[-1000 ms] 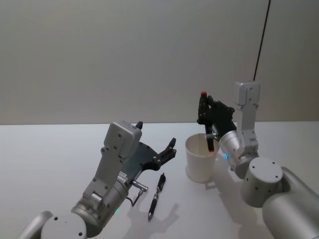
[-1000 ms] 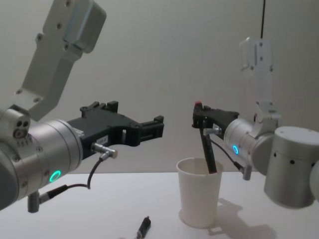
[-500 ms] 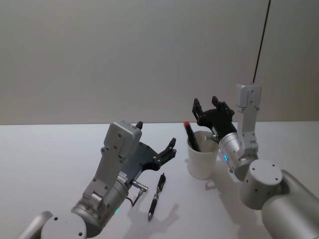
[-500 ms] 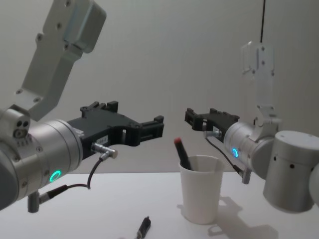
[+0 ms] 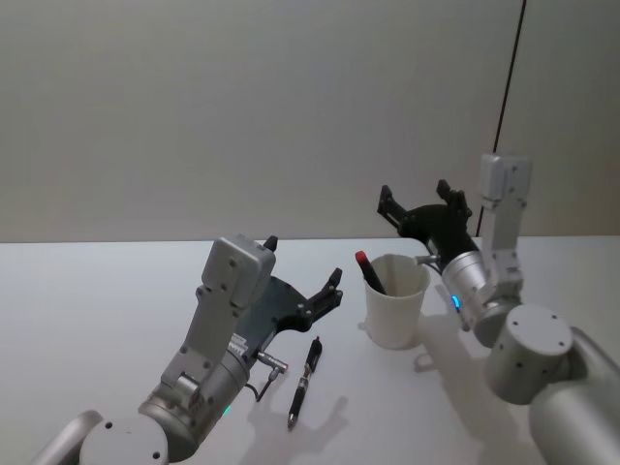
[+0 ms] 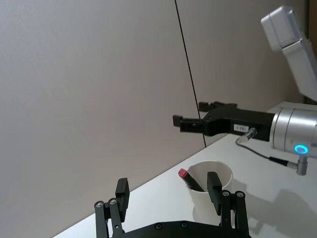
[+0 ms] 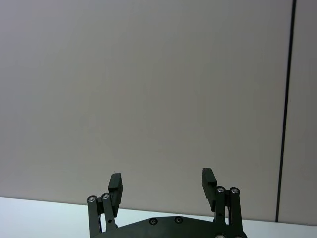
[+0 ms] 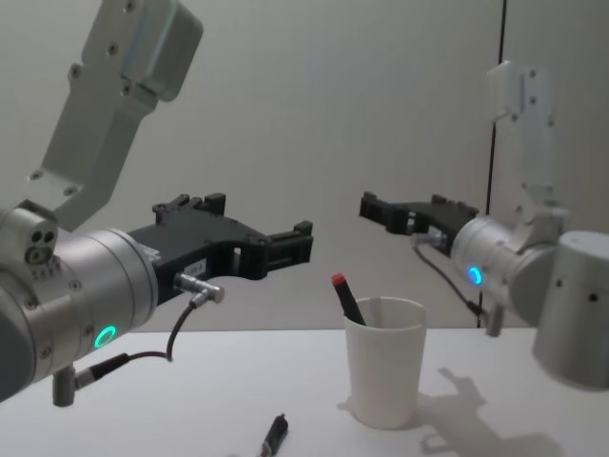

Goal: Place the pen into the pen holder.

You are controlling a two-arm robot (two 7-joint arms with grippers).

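Now the right tool (image 5: 417, 201) has released and lifted, fingers apart; below it the red-capped black pen (image 5: 368, 272) leans inside the white paper cup pen holder (image 5: 395, 315); placement looks done; the left tool (image 5: 303, 262) idles open, aside.

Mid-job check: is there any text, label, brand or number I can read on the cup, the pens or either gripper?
Nothing is readable.
White sticker on the right gripper: print too small to read.
White label on the left gripper: print too small to read.
White paper cup: plain, no print seen.
Red-capped pen in the cup: no readable marking.
Black pen on the table: no readable marking.
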